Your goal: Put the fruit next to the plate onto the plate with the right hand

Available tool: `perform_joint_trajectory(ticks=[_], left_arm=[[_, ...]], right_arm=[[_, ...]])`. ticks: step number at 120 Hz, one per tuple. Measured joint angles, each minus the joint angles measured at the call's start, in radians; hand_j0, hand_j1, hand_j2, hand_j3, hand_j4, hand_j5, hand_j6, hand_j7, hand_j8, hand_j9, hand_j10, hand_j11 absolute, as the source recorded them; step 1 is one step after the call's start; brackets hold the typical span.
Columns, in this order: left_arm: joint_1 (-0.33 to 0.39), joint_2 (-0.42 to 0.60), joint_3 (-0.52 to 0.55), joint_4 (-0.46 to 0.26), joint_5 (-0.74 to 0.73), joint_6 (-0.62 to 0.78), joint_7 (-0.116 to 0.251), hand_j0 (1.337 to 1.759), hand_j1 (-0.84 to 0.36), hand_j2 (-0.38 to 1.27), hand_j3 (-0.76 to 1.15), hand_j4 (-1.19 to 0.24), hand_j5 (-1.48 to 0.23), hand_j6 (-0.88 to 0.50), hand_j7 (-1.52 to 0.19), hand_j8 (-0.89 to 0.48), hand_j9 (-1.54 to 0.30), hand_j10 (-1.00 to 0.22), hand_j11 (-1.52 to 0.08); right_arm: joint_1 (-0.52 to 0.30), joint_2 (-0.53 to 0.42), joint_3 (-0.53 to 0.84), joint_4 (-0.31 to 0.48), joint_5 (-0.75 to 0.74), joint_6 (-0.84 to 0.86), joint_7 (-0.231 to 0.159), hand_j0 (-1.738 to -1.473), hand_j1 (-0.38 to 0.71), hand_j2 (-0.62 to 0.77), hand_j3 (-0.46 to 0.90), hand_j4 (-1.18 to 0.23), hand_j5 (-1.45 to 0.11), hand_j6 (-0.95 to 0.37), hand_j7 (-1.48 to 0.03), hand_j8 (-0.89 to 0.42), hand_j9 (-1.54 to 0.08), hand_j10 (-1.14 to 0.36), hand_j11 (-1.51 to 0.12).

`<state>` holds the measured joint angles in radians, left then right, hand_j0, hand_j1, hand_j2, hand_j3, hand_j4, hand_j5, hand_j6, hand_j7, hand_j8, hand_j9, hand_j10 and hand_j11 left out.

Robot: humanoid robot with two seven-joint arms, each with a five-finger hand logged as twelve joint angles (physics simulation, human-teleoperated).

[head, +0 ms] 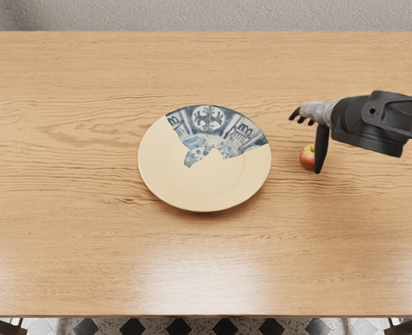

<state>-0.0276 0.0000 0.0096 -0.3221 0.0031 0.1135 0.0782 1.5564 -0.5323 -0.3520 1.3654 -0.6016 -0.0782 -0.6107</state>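
Item 1: fingers (302,117) of the right hand (318,114). I read them as loosely spread, grasping nothing. One dark digit hangs down over the right edge of the apple (307,158); I cannot tell if it touches.

Item 2: apple, red and yellow, resting on the bench (66,230) just right of the plate (192,183), not on it.

Item 3: plate, cream with blue pattern at the far rim, mid-bench.

Item 4: bench, pale wood.
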Motion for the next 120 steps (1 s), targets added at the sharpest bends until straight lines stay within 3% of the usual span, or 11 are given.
perform_joint_trajectory(ticks=[48,87,101,120], left_arm=[[0.000,0.000,0.000,0.000,0.000,0.000,0.000,1.658,0.35,0.00,0.00,0.00,0.00,0.00,0.00,0.00,0.00,0.00,0.00],[0.000,0.000,0.000,0.000,0.000,0.000,0.000,1.658,0.35,0.00,0.00,0.00,0.00,0.00,0.00,0.00,0.00,0.00,0.00],[0.000,0.000,0.000,0.000,0.000,0.000,0.000,1.658,0.35,0.00,0.00,0.00,0.00,0.00,0.00,0.00,0.00,0.00,0.00],[0.000,0.000,0.000,0.000,0.000,0.000,0.000,1.658,0.35,0.00,0.00,0.00,0.00,0.00,0.00,0.00,0.00,0.00,0.00]], right_arm=[[-0.004,0.039,-0.128,0.068,-0.034,-0.204,0.000,-1.658,-0.13,-0.04,0.00,-0.19,-0.24,-0.19,-0.24,-0.19,-0.24,-0.19,-0.24],[-0.053,0.049,-0.141,0.072,-0.036,-0.312,0.000,-1.658,-0.10,-0.04,0.00,-0.21,-0.27,-0.21,-0.27,-0.21,-0.27,-0.21,-0.27],[-0.069,0.053,-0.141,0.047,-0.040,-0.324,0.000,-1.658,-0.09,-0.04,0.00,-0.21,-0.28,-0.22,-0.28,-0.22,-0.28,-0.21,-0.28],[-0.095,0.112,-0.142,-0.052,-0.042,-0.326,0.000,-1.658,-0.09,-0.04,0.00,-0.22,-0.29,-0.22,-0.29,-0.22,-0.29,-0.22,-0.29]])
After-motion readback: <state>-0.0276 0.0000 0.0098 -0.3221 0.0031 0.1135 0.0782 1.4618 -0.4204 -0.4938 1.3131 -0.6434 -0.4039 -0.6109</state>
